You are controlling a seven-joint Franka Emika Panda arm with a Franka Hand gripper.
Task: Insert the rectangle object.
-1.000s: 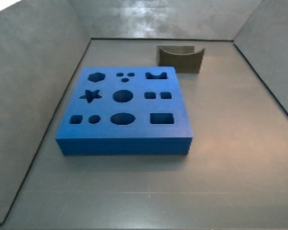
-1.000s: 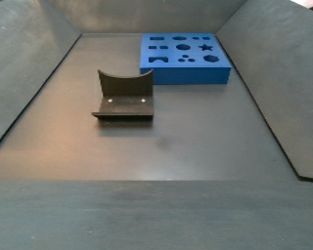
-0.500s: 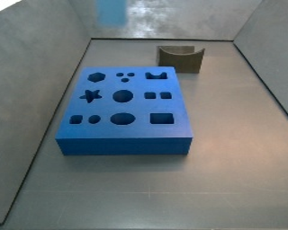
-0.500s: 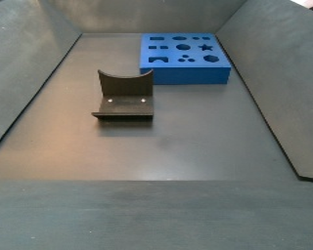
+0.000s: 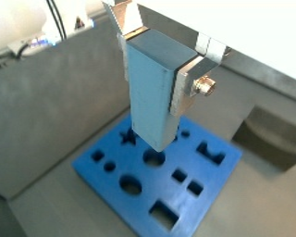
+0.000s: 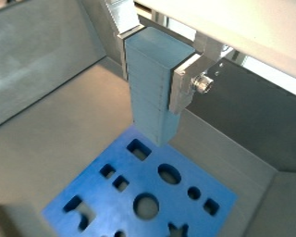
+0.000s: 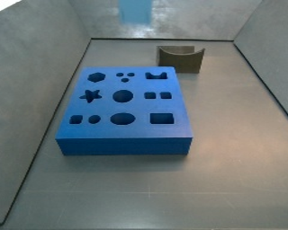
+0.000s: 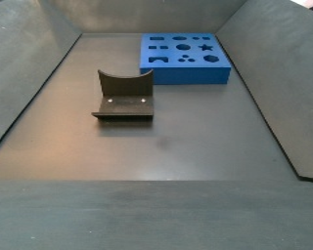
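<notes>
Grey metal forms the tabletop point(image 8: 186, 146) and the sloped walls around it in both side views. Largest item on it is the dark-blue board point(image 7: 125, 110), cut with shaped holes including a star, circles, a hexagon and rectangles; in a side view it lies flat toward the far right corner of the tabletop point(image 8: 186, 59), close to the back wall. Next in size is the rectangle object point(image 5: 154, 93), a tall, smooth light-blue block, hanging upright in the air above the board with its lower end clear of the surface; both wrist views show it over the board's hole pattern point(image 6: 151, 69). In a side view only its lower end appears at the top edge of the picture, above the back wall point(image 7: 136, 11). The gripper point(image 5: 159, 48) is raised above the board, its silver fingers point(image 5: 191, 79) pressed flat against opposite faces of the block near its upper end, so it is clamped between them. Smallest item is the dark-olive U-shaped piece point(image 8: 122, 96), standing on the tabletop close to a corner of the board, toward the left side point(image 7: 180, 57).
</notes>
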